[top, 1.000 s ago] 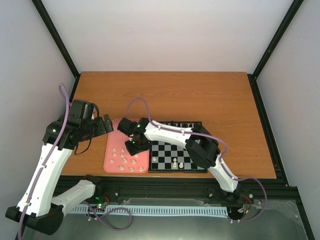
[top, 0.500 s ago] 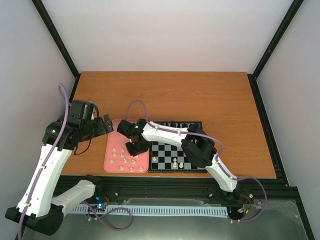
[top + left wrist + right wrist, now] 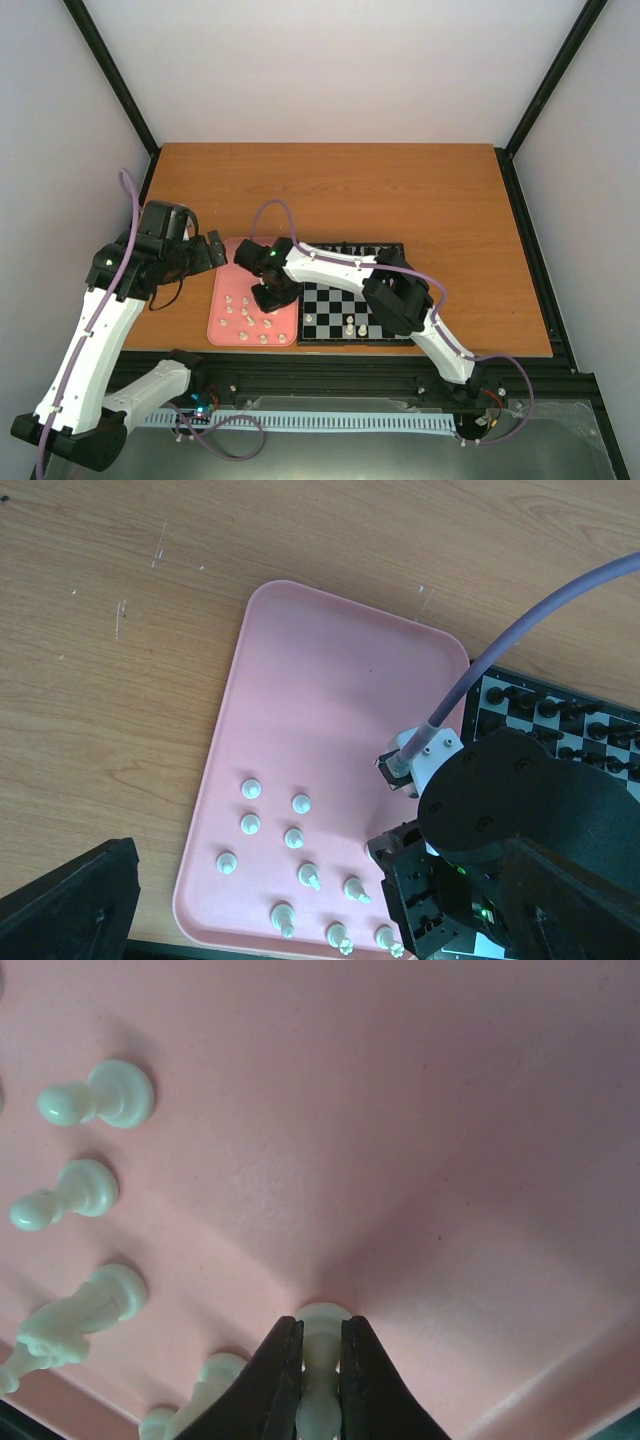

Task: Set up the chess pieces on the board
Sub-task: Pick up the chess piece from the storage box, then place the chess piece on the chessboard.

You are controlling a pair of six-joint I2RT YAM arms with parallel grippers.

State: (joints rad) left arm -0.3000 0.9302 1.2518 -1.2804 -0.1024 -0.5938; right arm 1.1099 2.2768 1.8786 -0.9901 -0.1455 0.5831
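**Operator:** Where is your right gripper?

**Arm:** My right gripper [image 3: 268, 297] is down over the plain pink rounded-corner plastic tray [image 3: 228, 278], on the side next to the small black-and-silver checked chessboard [image 3: 372, 300]. In the right wrist view its two dark fingers [image 3: 275, 1385] are pinched narrow on one cream-white chessman [image 3: 320, 1390]. The round base of that man is at the tray floor. I cannot tell whether it touches the floor or sits just off it.

**Operator:** And the other pieces?

**Arm:** The loose cream-white chessmen [image 3: 300, 838] stand in the tray's near half, each apart from the next. Several of them show to the left of my fingers in the right wrist view. A few cream-white men [image 3: 349, 326] stand on the board's near squares. The black chessmen [image 3: 545, 712] line its far edge.

**Operator:** Your left gripper?

**Arm:** My left gripper [image 3: 213, 249] hangs over the brown wooden tabletop [image 3: 400, 190] by the tray's far left corner and holds nothing. One dark finger [image 3: 62, 905] sits in the bottom left corner of the left wrist view, so the jaws are spread wide. That view looks down on the tray and on my right arm's black wrist [image 3: 520, 820].
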